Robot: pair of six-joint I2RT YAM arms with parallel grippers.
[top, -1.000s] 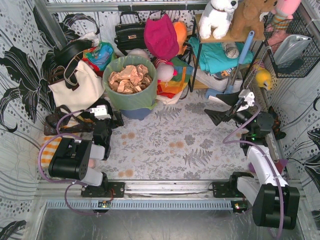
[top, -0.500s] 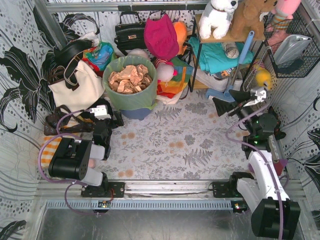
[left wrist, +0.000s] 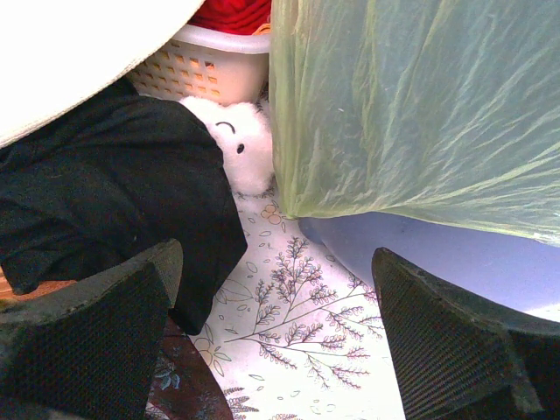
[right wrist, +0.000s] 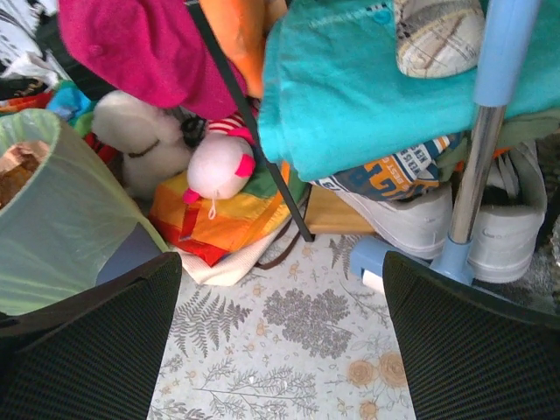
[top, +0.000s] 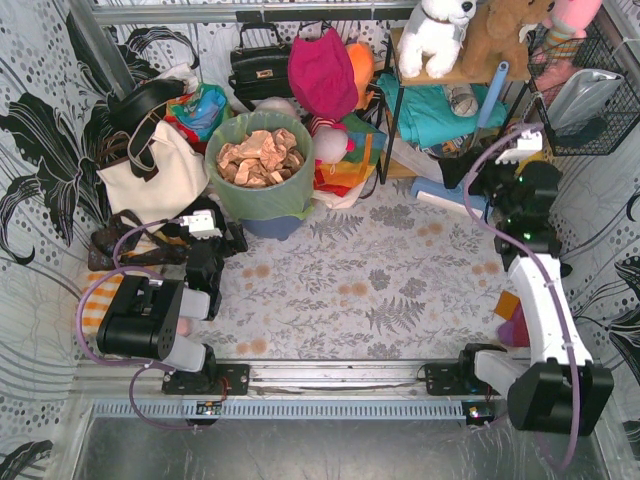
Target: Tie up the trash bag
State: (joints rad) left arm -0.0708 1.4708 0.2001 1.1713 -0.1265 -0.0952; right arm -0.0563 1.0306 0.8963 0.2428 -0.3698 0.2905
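Observation:
The trash bag is thin light-green plastic lining a round blue-grey bin at the back left, with crumpled tan paper in its open mouth. My left gripper sits low beside the bin's left foot, open and empty. In the left wrist view the bag hangs over the bin just ahead of the right finger, and the gripper touches neither. My right gripper is raised at the back right by the shelf, open and empty. In its own view the gripper faces the shelf, with the bag at far left.
A white tote bag leans left of the bin. Black cloth and a white plush lie by my left gripper. A rainbow fabric, a shelf rack leg and a blue broom handle crowd the back right.
My right arm has lifted and swung back to the right, from over the floor to beside the shelf. The left arm and the bag have not moved.

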